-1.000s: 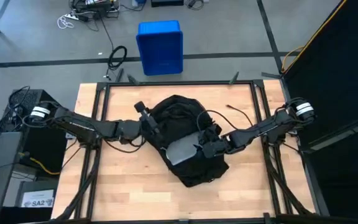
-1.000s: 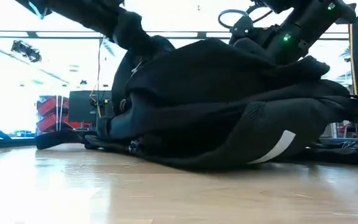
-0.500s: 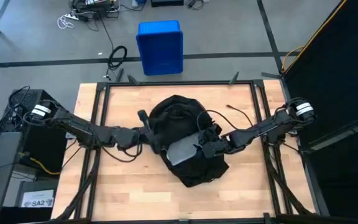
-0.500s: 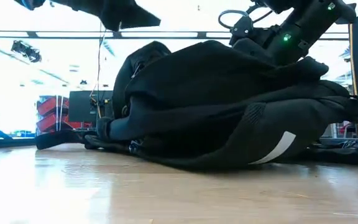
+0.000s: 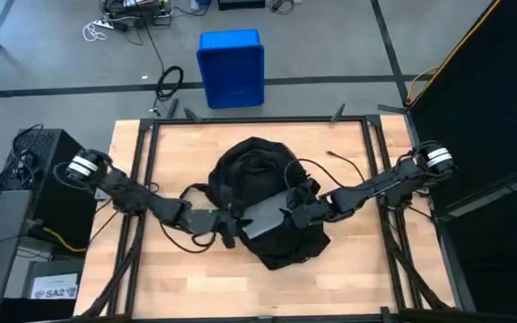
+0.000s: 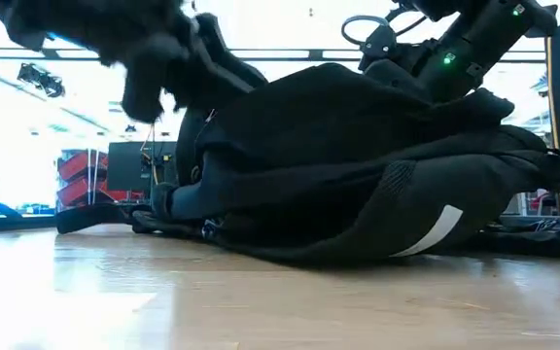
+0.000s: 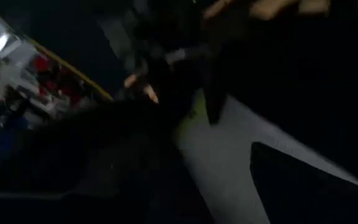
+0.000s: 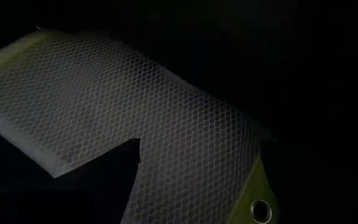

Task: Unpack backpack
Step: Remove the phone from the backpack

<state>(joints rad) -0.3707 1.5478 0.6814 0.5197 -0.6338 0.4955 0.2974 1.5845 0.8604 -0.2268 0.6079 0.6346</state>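
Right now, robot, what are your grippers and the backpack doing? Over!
Left gripper at the backpack's left side, beside a grey mesh panel. Right gripper at that panel's other side. Backpack lying mid-table. Nothing unpacked in view, nothing blocking.

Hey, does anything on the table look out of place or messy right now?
Nothing looks spilled or broken. The backpack lies slumped on its side in the middle of the table, with a grey mesh panel showing at its opening. The left gripper and right gripper sit either side of that panel.

Robot lab: framed workbench (image 5: 151, 269), floor cables (image 5: 170, 82).
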